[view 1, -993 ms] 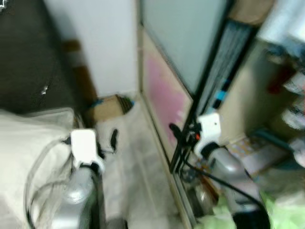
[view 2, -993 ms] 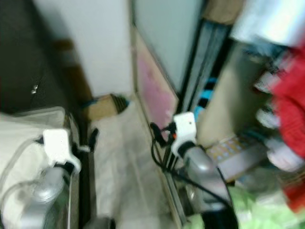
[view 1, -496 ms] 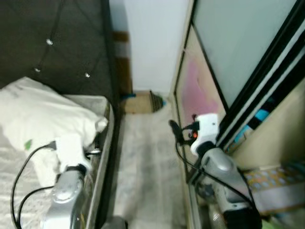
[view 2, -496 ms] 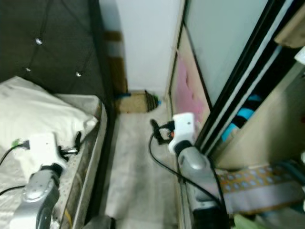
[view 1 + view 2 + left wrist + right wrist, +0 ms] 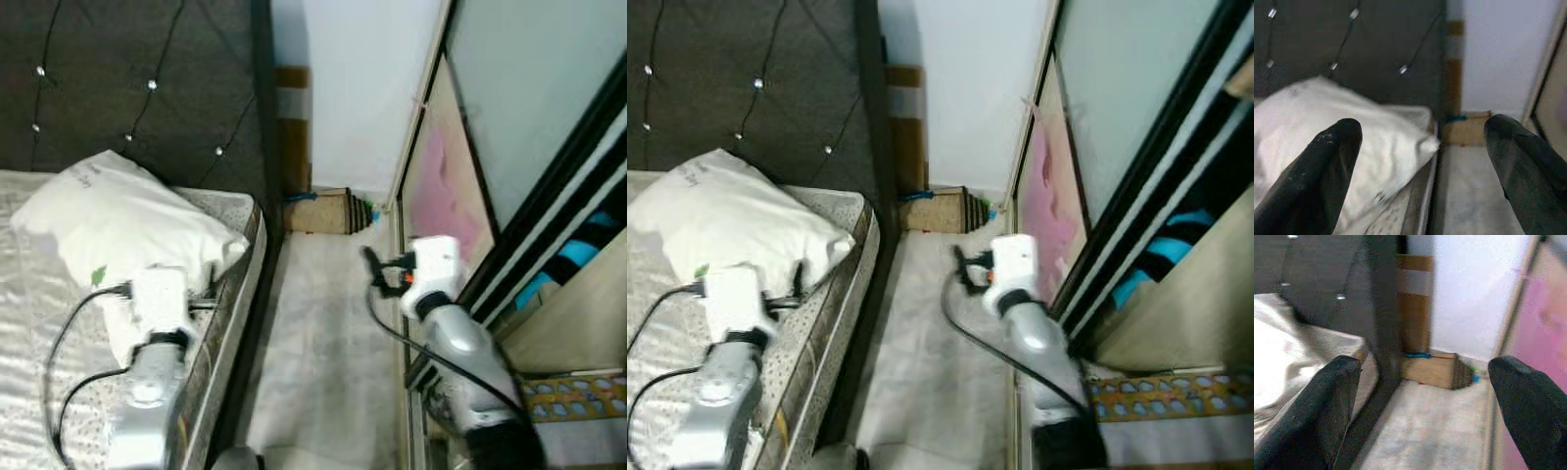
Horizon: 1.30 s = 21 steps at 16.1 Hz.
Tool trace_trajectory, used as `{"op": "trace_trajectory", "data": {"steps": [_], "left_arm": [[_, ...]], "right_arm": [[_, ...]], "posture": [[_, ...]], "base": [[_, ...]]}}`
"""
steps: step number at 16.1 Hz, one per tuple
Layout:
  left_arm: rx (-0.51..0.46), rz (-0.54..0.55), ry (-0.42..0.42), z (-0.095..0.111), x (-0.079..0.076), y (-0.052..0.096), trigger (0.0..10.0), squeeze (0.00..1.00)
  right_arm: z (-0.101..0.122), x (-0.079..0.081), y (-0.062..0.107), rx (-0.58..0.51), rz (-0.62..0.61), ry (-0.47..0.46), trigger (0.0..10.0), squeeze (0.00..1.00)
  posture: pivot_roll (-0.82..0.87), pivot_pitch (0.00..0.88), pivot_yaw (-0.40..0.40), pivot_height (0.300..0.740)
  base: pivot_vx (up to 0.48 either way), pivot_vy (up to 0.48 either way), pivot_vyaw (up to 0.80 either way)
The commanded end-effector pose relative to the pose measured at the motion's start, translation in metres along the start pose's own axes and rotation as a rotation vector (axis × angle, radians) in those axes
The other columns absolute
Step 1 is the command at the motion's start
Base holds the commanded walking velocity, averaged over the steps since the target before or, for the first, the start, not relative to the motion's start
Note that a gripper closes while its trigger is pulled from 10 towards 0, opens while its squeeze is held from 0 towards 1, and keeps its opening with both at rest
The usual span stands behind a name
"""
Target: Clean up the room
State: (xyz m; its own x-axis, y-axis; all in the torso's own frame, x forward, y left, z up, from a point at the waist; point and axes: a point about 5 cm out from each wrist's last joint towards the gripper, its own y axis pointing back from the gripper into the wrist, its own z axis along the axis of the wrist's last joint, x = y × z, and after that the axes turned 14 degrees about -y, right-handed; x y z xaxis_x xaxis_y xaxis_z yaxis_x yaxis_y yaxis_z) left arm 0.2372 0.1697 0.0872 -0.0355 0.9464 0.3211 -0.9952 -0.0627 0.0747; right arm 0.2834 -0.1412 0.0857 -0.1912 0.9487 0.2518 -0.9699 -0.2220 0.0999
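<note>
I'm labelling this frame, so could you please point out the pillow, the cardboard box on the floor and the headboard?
pillow (image 5: 122,217), left eye view, on the middle of its white top face.
cardboard box (image 5: 939,211), right eye view, on its brown side.
headboard (image 5: 127,69), left eye view, on the dark tufted panel.

White pillow (image 5: 118,220), dark tufted headboard (image 5: 127,88) with silver studs, brown cardboard box (image 5: 318,212), pale floor (image 5: 323,343).
</note>
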Motion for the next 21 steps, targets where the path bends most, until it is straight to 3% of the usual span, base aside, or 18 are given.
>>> {"op": "trace_trajectory", "data": {"steps": [1, 3, 4, 5, 6, 8, 11, 13, 18, 21], "left_arm": [[-0.041, 0.019, -0.053, 0.002, 0.007, 0.004, 10.0, 0.00], [-0.069, 0.054, -0.050, -0.002, 0.012, 0.006, 10.0, 0.00], [-0.126, 0.010, 0.036, -0.003, 0.012, 0.007, 10.0, 0.00], [-0.145, -0.001, 0.044, -0.004, 0.012, 0.008, 10.0, 0.00], [-0.154, 0.020, -0.002, -0.012, 0.010, 0.007, 10.0, 0.00], [-0.142, 0.017, 0.010, -0.018, 0.005, 0.010, 10.0, 0.00], [-0.164, -0.003, 0.108, -0.011, 0.002, 0.011, 10.0, 0.00], [-0.184, 0.005, 0.085, -0.003, 0.003, 0.009, 10.0, 0.00], [-0.192, 0.085, 0.101, 0.008, 0.014, 0.006, 10.0, 0.00], [-0.181, 0.072, 0.092, 0.009, 0.014, 0.005, 10.0, 0.00]], "right_arm": [[-0.002, 0.010, -0.001, -0.009, 0.034, -0.009, 10.0, 0.00], [0.000, 0.015, -0.001, -0.055, 0.059, 0.042, 10.0, 0.00], [-0.001, 0.013, 0.000, -0.099, 0.029, 0.047, 10.0, 0.00], [-0.002, 0.011, 0.001, -0.108, 0.013, 0.054, 10.0, 0.00], [-0.001, 0.002, 0.003, -0.133, -0.012, -0.020, 10.0, 0.00], [-0.009, -0.008, 0.008, -0.114, -0.043, -0.022, 10.0, 0.00], [-0.007, -0.010, 0.011, -0.110, -0.039, 0.001, 10.0, 0.00], [-0.001, -0.013, 0.008, -0.110, -0.066, 0.028, 10.0, 0.00], [0.011, -0.003, -0.006, -0.104, 0.006, 0.048, 10.0, 0.00], [0.011, -0.002, -0.010, -0.090, 0.012, 0.031, 10.0, 0.00]], "posture": [[-0.01, 0.000, -0.029, 0.740], [-0.01, 0.000, -0.027, 0.740], [-0.01, 0.000, -0.021, 0.740], [-0.01, 0.000, -0.021, 0.740], [-0.01, 0.000, -0.014, 0.740], [-0.02, 0.000, -0.014, 0.740], [-0.04, 0.000, -0.025, 0.740], [-0.04, 0.000, -0.037, 0.740], [0.00, 0.000, -0.088, 0.740], [0.01, 0.000, -0.088, 0.740]], "base": [[0.000, 0.000, 0.00], [0.000, 0.000, 0.00], [0.000, 0.000, 0.00], [0.000, 0.000, 0.00], [0.000, 0.000, 0.00], [0.000, 0.000, 0.00], [0.000, 0.000, 0.00], [0.000, 0.000, 0.00], [0.000, 0.000, 0.80], [0.000, 0.000, 0.80]]}}
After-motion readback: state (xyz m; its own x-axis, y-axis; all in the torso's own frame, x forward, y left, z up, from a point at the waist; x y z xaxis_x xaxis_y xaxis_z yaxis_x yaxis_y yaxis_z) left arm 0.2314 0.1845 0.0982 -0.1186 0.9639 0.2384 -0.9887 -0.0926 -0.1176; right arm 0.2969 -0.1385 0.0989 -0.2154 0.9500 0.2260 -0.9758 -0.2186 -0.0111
